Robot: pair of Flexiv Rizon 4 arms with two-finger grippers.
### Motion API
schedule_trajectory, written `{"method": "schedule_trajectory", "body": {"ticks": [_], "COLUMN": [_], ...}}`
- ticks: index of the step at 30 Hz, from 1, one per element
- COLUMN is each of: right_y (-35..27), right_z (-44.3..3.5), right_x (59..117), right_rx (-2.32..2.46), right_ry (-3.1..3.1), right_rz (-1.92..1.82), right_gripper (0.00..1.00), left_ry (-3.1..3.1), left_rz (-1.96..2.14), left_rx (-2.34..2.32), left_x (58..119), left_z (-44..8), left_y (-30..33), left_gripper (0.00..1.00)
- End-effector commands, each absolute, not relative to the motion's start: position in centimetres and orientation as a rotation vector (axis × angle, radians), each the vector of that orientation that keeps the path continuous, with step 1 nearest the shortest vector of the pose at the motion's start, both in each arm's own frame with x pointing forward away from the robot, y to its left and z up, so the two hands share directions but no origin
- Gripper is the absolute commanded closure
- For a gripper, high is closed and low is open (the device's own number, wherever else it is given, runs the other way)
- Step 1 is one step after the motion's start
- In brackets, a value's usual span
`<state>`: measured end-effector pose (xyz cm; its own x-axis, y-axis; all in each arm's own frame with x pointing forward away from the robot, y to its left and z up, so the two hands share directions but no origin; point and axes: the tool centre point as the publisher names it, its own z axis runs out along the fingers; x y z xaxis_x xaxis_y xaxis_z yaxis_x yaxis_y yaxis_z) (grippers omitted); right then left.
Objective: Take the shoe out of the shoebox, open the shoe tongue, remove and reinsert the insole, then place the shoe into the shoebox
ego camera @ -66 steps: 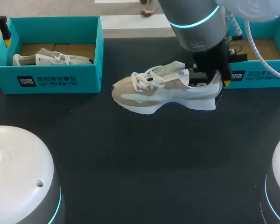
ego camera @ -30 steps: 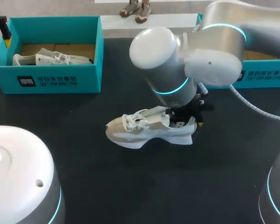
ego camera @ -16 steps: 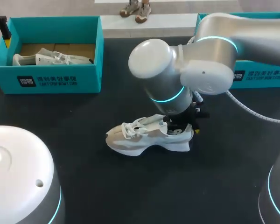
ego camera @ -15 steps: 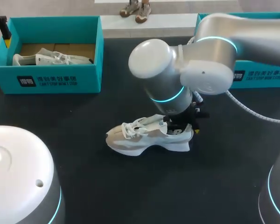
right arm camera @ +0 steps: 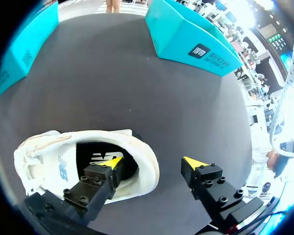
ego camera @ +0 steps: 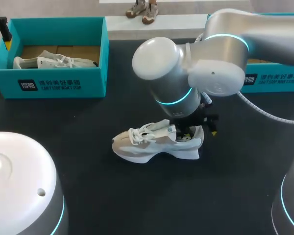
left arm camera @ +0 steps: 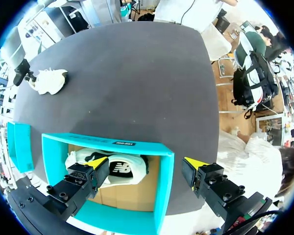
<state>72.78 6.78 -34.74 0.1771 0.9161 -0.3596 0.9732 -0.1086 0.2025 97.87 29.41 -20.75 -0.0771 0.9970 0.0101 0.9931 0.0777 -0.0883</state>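
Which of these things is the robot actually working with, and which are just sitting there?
In the job: shoe on the table; right gripper at its heel; right shoebox.
Just lying about: left shoebox; second shoe inside it.

Overhead plus wrist close-ups, shoe [ego camera: 147, 149] shared

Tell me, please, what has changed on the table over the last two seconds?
The right claw carried the shoe from beside the right box toward the robot, set it on the table and opened, letting go of the heel. The left claw, open over the left box with the other shoe, stayed put.
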Motion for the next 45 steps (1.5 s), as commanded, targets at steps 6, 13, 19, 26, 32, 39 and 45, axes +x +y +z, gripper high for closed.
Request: {"method": "schedule_trajectory", "body": {"ticks": [6, 13, 19, 26, 32, 39, 45], "right_y": [7.2, 6.6, 6.8, 7.2, 7.2, 7.2, 6.7], "right_z": [-29.3, -24.4, -20.9, -20.0, -20.0, -20.0, -20.9], "right_x": [71.5, 71.7, 71.6, 71.0, 71.0, 71.0, 70.4], "right_rx": [2.062, 2.001, 1.558, 1.377, 1.377, 1.377, 0.574], "right_ry": [1.786, 1.995, 2.409, 2.585, 2.585, 2.585, 2.778], "right_rz": [-0.044, 0.074, 0.198, 0.311, 0.311, 0.311, 0.497], "right_gripper": [0.0, 0.0, 0.0, 0.0, 0.0, 0.0, 0.0], "left_ry": [-2.255, -2.255, -2.255, -2.255, -2.255, -2.255, -2.255], "left_rz": [0.084, 0.084, 0.084, 0.084, 0.084, 0.084, 0.084], "left_rx": [-2.087, -2.087, -2.087, -2.087, -2.087, -2.087, -2.087], "left_x": [97.8, 97.8, 97.8, 97.8, 97.8, 97.8, 97.8], "left_z": [-20.7, -20.7, -20.7, -20.7, -20.7, -20.7, -20.7], "left_y": [29.4, 29.4, 29.4, 29.4, 29.4, 29.4, 29.4], "left_gripper": [0.0, 0.0, 0.0, 0.0, 0.0, 0.0, 0.0]}}
